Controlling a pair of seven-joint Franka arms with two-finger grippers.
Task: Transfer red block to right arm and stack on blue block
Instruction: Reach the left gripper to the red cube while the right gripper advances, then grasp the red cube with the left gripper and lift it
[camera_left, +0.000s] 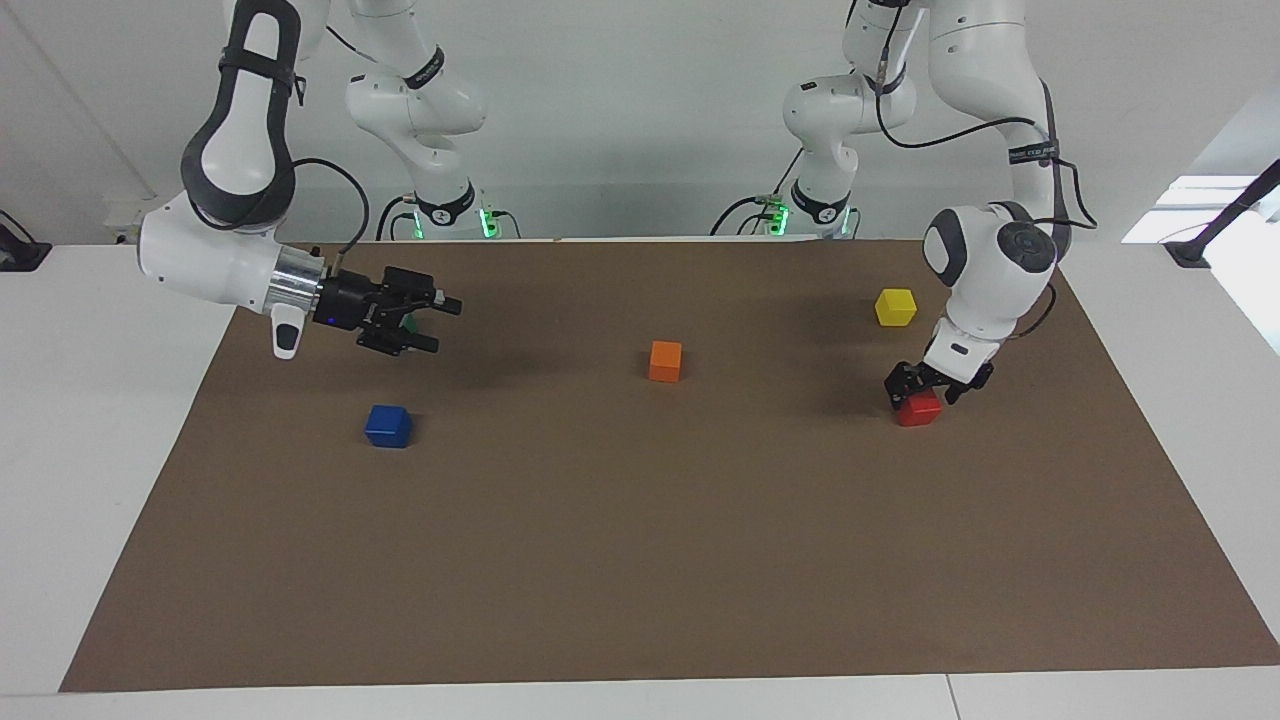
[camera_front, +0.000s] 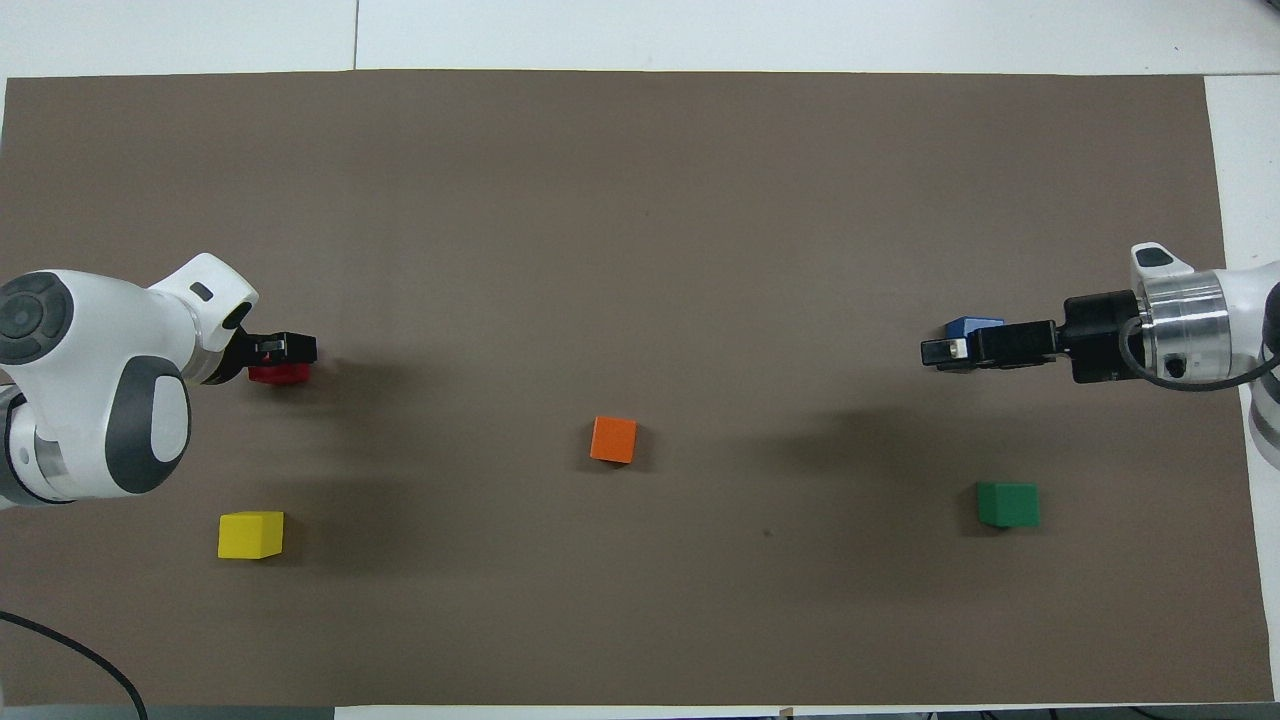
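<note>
The red block (camera_left: 919, 409) sits flat on the tabletop (camera_left: 640, 560) at the left arm's end, a cube with no long axis, its faces slightly turned to the mat's edges. The left tool (camera_left: 926, 387) stands low over it, wide and not yet gripping; if it closes off-centre, I think the block can twist or slip out. The right tool (camera_left: 425, 322), also wide and empty, hangs over the blue block, with the green block resting at that same end of the tabletop.

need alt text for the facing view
The left gripper is down at the red block, open, while the right gripper hangs open above the mat. Blue, orange and yellow blocks sit apart.

Matt brown mat (camera_left: 640, 560); glossy white arm shells (camera_left: 985, 270).
</note>
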